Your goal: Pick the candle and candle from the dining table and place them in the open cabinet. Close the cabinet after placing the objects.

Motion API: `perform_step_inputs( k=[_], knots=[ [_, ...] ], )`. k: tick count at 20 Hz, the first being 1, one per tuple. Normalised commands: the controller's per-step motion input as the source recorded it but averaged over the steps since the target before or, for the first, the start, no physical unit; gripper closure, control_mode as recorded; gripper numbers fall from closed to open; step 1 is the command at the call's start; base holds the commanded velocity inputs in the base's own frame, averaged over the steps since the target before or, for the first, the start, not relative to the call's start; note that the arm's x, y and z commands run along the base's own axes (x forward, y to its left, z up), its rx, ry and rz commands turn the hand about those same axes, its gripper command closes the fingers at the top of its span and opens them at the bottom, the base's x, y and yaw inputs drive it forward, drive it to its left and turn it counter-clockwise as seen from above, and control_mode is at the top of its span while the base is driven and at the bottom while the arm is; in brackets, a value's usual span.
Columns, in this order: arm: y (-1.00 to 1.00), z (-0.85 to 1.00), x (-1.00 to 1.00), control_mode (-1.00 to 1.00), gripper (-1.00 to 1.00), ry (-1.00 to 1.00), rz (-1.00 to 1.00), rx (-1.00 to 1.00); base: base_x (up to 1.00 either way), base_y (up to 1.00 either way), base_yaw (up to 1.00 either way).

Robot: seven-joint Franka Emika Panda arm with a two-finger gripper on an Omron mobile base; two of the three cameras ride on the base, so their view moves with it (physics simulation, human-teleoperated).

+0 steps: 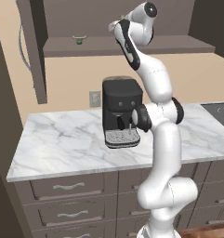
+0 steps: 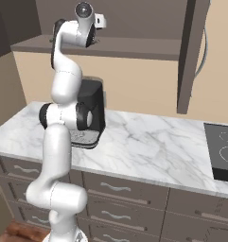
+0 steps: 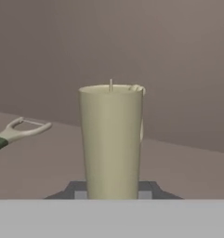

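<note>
Marble counter (image 1: 62,139) (coffee machine (image 1: 120,116) on it), cabinet (image 1: 132,46) above.

So the bench (image 1: 62,139) runs across the room with drawers (image 1: 67,188) under its front edge. A coffee machine (image 1: 120,111) sits on it toward the back wall, with a wall outlet (image 1: 95,98) just left of it. There's a cooktop (image 2: 222,151) set into the bench off to the right. Above is the open cabinet (image 1: 127,46), door (image 1: 34,51) swung out on the left. A candle (image 3: 111,142) stands between the tips of the hand (image 3: 111,189) over the cabinet floor, and a peeler (image 3: 18,132) lies there to its left.
</note>
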Motion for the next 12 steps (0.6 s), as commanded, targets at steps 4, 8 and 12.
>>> perform_step_inputs(
  k=[4,8,12],
  knots=[
    [0.07,-0.35,0.03,-1.0,-1.0,0.03,0.0,0.0,0.0,0.0,0.0],
    [0.0,-0.36,0.0,-1.0,-1.0,0.0,0.0,0.0,0.0,0.0,0.0],
    [0.0,-0.25,0.0,-1.0,-1.0,0.0,0.0,0.0,0.0,0.0,0.0]
  ],
)
